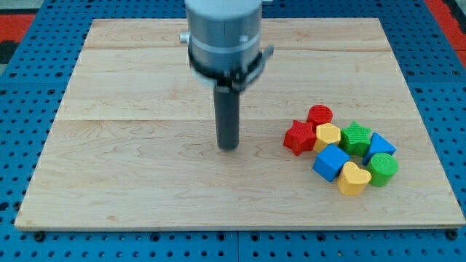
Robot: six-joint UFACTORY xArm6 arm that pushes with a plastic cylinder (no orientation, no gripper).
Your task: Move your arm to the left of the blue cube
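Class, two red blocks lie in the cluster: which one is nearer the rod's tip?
The red star, at the cluster's left edge; the red cylinder sits farther toward the view's top right from my tip.

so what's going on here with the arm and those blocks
A robot arm ending in a dark rod is working over a wooden board. My tip rests on bare wood, well to the view's left of a tight cluster of blocks and touching none. The blue cube sits at the cluster's lower left, beside a red star and a yellow heart.
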